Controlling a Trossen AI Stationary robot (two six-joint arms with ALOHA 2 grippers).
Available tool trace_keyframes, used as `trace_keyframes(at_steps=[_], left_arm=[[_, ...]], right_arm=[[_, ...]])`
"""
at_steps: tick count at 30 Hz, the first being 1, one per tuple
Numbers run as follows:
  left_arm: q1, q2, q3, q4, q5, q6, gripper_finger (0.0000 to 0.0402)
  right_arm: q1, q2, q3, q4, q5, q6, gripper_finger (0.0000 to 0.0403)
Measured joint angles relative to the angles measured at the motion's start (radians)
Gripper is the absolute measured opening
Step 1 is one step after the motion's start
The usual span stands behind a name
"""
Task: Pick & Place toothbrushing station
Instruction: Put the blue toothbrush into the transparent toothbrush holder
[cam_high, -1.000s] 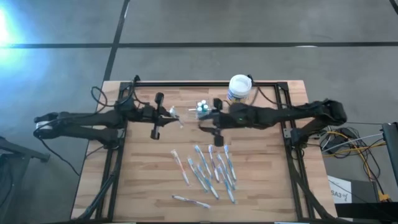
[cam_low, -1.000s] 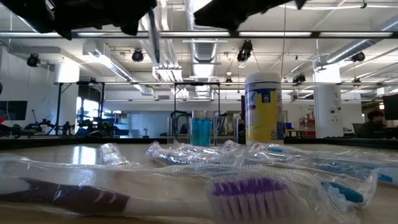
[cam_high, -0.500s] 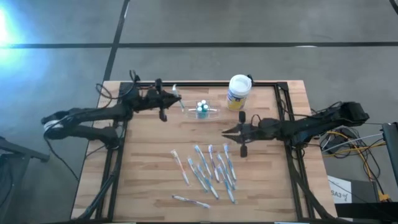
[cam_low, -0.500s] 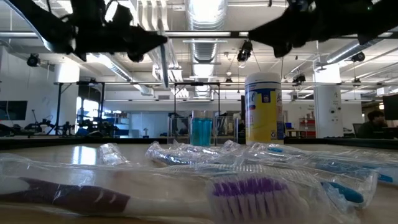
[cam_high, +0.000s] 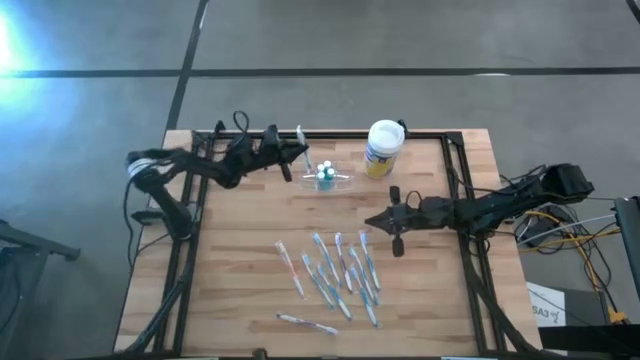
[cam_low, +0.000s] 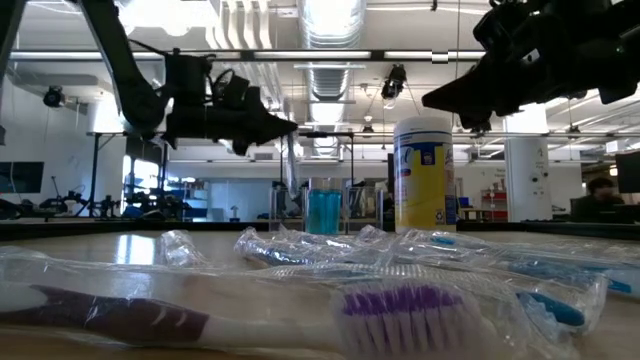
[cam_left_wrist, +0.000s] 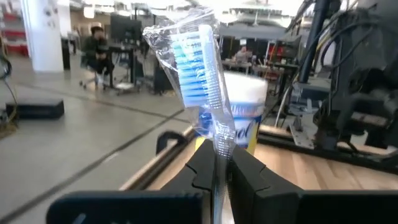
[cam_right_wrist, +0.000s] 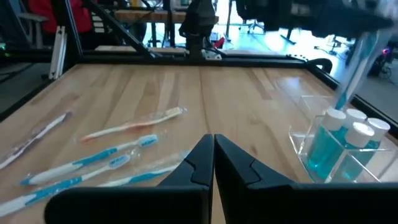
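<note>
Lying near table's far edge, toothbrushing station (cam_high: 328, 180) is seen as clear tray, long axis across table, teal bottles (cam_right_wrist: 341, 144) upright inside. Left gripper (cam_high: 301, 150), moved farther toward far edge since earlier frame, is clamped on wrapped toothbrush (cam_left_wrist: 198, 71), just beside station. Right gripper (cam_high: 371, 223) is now pinched shut, empty, withdrawn toward table's right side, well apart from station.

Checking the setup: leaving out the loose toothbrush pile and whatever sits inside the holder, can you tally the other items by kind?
White-lidded canister: 1
Clear holder: 1
Wrapped toothbrush held in the left gripper: 1
Total: 3
</note>
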Motion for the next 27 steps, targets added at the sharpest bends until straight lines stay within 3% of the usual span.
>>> trace_keyframes(at_steps=[20, 23, 27], left_arm=[[0.000, 0.206, 0.008, 0.086, 0.012, -0.007, 0.0021], [0.000, 0.203, 0.008, 0.077, 0.013, -0.058, 0.0051], [0.000, 0.181, 0.008, 0.074, 0.043, -0.073, 0.0126]], right_arm=[[0.000, 0.000, 0.015, -0.012, -0.008, -0.011, 0.0008], [0.000, 0.000, 0.015, -0.012, -0.008, -0.011, 0.0008], [0.000, 0.000, 0.015, -0.012, -0.008, -0.011, 0.0008]])
